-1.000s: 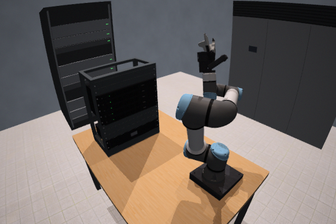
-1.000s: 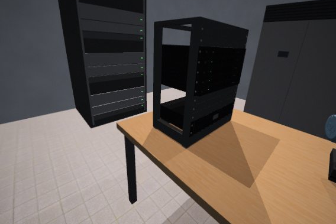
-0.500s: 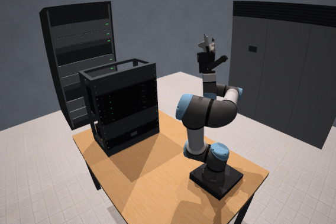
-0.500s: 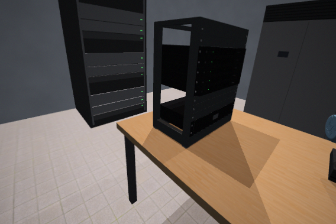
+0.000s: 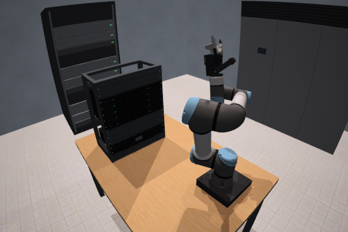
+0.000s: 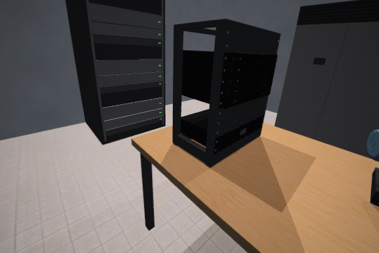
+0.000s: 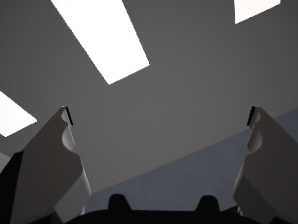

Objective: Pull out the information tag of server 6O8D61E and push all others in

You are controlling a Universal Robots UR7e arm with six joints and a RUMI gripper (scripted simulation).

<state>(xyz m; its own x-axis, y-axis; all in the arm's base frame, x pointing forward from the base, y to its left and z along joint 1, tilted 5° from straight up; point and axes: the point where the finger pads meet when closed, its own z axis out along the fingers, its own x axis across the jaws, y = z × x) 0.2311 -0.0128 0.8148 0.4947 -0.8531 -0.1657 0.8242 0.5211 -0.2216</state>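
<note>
The black open-frame rack (image 5: 105, 78) (image 6: 213, 69) stands upright on the table. Several thin black servers (image 5: 132, 103) (image 6: 250, 75) fill its middle, stacked, each with a small green light at the left of its front. Small faint marks show at the right of the server fronts in the top view. No tag stands out visibly from the fronts, and no service tag can be read. My gripper (image 5: 216, 39) (image 7: 158, 108) is open and empty. It points upward, high above the table and well to the right of the rack; the wrist view shows only ceiling and wall between the fingers.
The wooden table (image 5: 147, 198) (image 6: 233, 182) carries the rack at its far left end and the arm's black base (image 5: 211, 182) at the right. A tall server cabinet (image 5: 83, 17) (image 6: 75, 52) stands behind, and grey cabinets (image 5: 288, 78) (image 6: 333, 102) stand at the right.
</note>
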